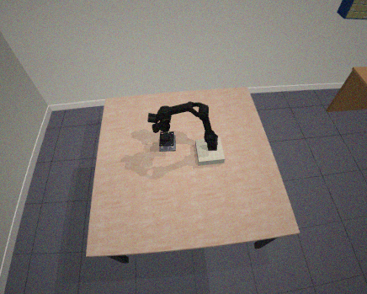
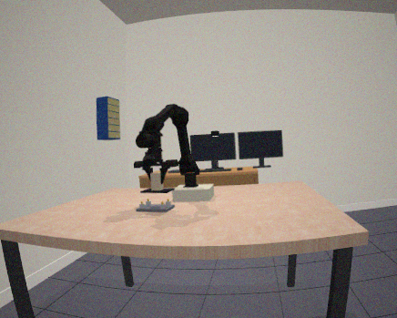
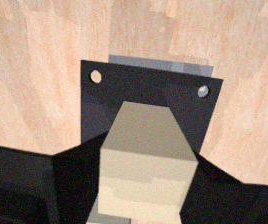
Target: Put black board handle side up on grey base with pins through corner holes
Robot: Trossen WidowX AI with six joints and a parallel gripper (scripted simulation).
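Black board [image 1: 171, 137] [image 2: 156, 190] [image 3: 145, 90] is found held in the air above the grey base [image 1: 167, 149] [image 2: 155, 209] [image 3: 192, 67], not seated. We find the gripper [image 2: 156, 178] pinching the pale square handle [image 2: 157, 180] [image 3: 149, 155] from both sides, a grip that keeps the handle up and, we judge, leaves the corner holes free for the gold pins [image 2: 168, 200]. The base rests near the table's [image 1: 189, 206] [image 2: 205, 232] middle as the top view shows it, left of the pale mounting block [image 1: 210, 157] [image 2: 193, 193]. In the wrist view a strip of base shows past the board's edge, so we judge a small shift is due before lowering. We note no obstacle between board and pins; the block stands near, and contact there seems unlikely.
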